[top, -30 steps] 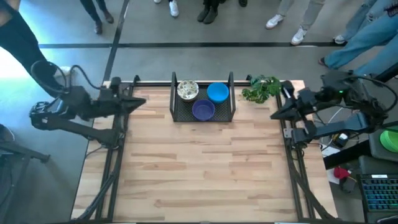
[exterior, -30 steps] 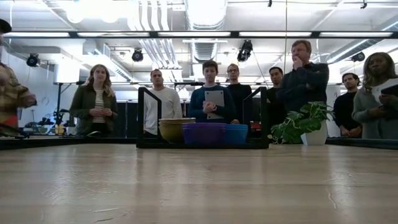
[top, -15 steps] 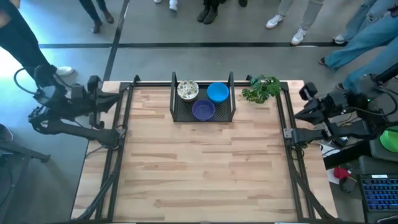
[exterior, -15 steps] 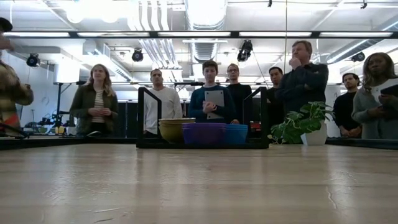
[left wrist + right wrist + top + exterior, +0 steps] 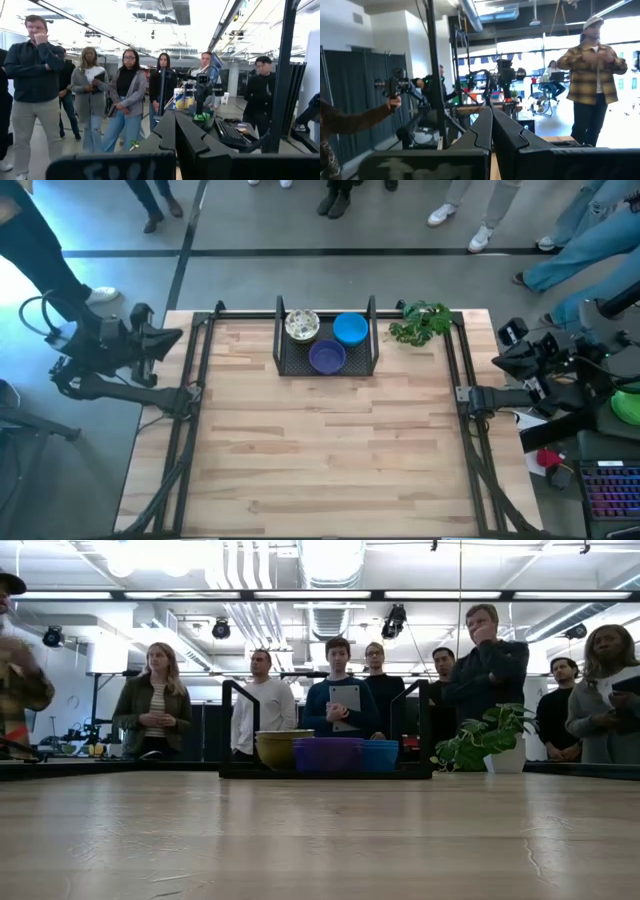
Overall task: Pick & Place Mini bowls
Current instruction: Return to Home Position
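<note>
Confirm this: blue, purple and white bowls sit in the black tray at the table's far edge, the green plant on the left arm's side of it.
Wrong side: the high view shows the plant between the black tray and the right arm. The blue bowls, purple bowls and white bowls do sit in it.

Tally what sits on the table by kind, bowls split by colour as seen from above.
Cream speckled bowl: 1
Blue bowl: 1
Purple bowl: 1
Black tray: 1
Plant: 1
Total: 5; any bowls nested beneath are hidden.
</note>
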Available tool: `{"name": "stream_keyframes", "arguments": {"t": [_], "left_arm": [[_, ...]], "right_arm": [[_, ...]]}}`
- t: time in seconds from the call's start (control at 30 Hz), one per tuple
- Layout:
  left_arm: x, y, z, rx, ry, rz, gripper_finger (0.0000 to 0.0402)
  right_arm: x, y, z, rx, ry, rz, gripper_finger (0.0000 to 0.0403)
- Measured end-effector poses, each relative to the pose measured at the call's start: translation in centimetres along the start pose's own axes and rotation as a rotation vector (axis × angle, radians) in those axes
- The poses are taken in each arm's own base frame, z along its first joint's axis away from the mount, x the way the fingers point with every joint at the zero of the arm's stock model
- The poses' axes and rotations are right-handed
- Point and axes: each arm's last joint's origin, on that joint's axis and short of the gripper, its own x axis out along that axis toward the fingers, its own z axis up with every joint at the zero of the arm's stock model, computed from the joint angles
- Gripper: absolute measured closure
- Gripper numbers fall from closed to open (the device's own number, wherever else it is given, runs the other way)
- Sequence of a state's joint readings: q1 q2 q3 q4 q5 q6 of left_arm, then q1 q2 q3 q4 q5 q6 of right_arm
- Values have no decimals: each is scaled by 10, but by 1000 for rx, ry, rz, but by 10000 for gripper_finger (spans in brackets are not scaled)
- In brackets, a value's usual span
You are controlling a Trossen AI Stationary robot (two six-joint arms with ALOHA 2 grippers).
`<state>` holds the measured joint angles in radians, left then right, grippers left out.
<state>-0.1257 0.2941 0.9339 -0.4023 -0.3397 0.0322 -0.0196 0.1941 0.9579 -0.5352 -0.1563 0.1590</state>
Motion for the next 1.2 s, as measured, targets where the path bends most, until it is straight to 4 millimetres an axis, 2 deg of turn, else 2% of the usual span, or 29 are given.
{"name": "stream_keyframes", "arguments": {"t": [0.4, 0.73, 0.87, 1.03, 1.2], "left_arm": [[-21, 7, -4, -2, -62, 5, 402], [-43, 15, -19, -5, -124, 8, 402], [-53, 18, -25, -16, -158, 13, 402], [-53, 18, -24, 5, -162, 8, 402], [-46, 15, -35, 27, -124, -1, 402]], "right_arm": [[-27, 1, -10, -4, -84, -32, 394], [-42, 3, -13, -19, -136, -34, 394], [-42, 3, -14, -25, -132, -35, 394], [-41, 2, -15, -62, -127, -38, 394], [-34, 0, -23, -75, -95, -43, 394]]}}
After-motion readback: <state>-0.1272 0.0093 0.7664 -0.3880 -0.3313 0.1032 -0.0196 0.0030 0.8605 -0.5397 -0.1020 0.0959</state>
